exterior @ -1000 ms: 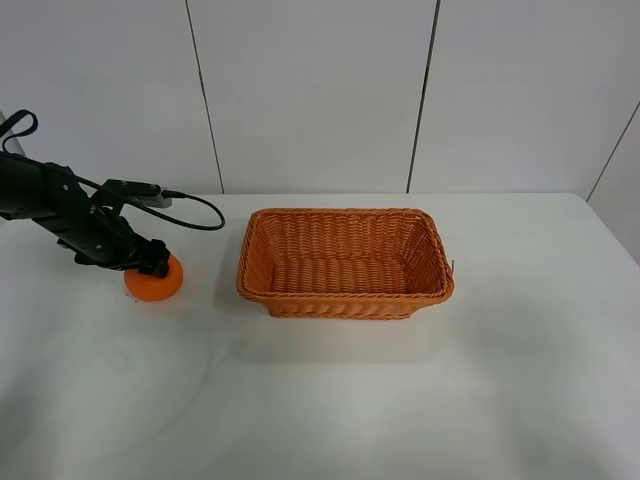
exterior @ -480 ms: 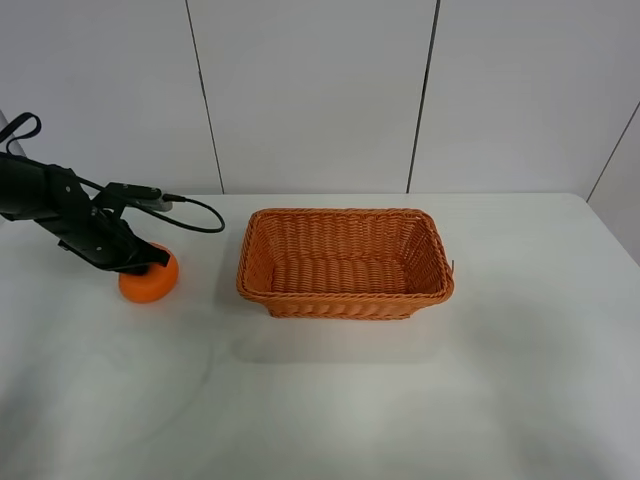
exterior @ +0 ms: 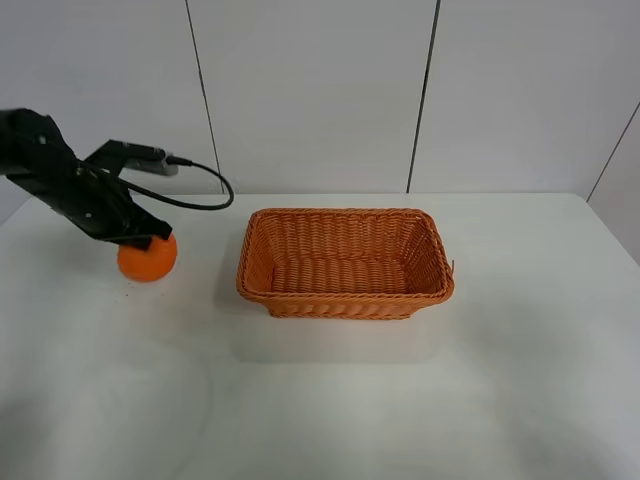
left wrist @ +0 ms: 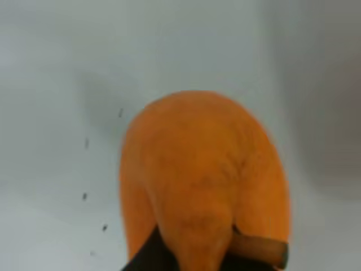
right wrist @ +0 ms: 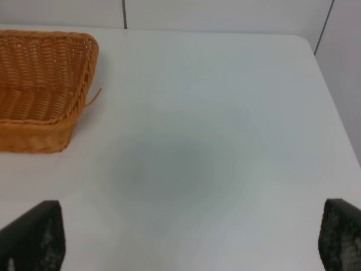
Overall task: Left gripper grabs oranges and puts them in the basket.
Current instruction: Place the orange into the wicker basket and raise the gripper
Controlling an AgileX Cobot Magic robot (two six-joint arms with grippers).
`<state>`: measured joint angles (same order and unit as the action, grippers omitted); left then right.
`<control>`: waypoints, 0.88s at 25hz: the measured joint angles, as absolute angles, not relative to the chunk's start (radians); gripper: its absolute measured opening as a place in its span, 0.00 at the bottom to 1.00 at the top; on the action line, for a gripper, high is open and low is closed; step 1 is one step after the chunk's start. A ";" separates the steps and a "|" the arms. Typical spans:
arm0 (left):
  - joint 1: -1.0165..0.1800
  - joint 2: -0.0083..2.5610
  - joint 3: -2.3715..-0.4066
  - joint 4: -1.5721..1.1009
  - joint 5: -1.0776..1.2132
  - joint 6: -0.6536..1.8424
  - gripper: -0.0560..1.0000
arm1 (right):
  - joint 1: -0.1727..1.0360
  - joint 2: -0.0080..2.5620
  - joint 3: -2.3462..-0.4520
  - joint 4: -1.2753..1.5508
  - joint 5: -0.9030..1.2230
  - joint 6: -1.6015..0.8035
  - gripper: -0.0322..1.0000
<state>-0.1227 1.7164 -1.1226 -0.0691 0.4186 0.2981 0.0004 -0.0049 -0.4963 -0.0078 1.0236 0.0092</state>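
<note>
Orange (exterior: pixel 147 260): left of basket (exterior: pixel 340 212), well apart; resting or just lifted, I cannot tell.
Left gripper (exterior: pixel 146 240): jaws clamped on the orange's top, by my reading.
Risk: the hold sits high, so the round fruit may slip and roll across the table (exterior: pixel 400 400).
Risk: if I carry low, it could clip the basket's rim.
Cable (exterior: pixel 205 190): loops out beside the gripper, on the basket side.
Right gripper (right wrist: pixel 189 243): jaws spread wide, idle over bare table beside the basket.

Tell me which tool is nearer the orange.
Left. The left tool grips the orange; the right tool hangs open beyond the far end of the basket, well away.
</note>
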 joint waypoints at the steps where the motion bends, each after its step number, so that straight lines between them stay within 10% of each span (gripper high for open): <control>1: -0.146 1.678 -1.123 -0.071 0.432 0.298 0.18 | 0.000 -0.005 -0.496 -0.008 1.024 0.009 0.70; 22: -0.547 1.883 -1.560 -0.087 0.648 0.197 0.18 | 0.000 -0.005 -0.496 -0.008 1.024 0.009 0.70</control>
<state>-0.5471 1.8826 -1.5602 -0.0872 0.6477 0.1973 0.0004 -0.0049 -0.4963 -0.0078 1.0236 0.0092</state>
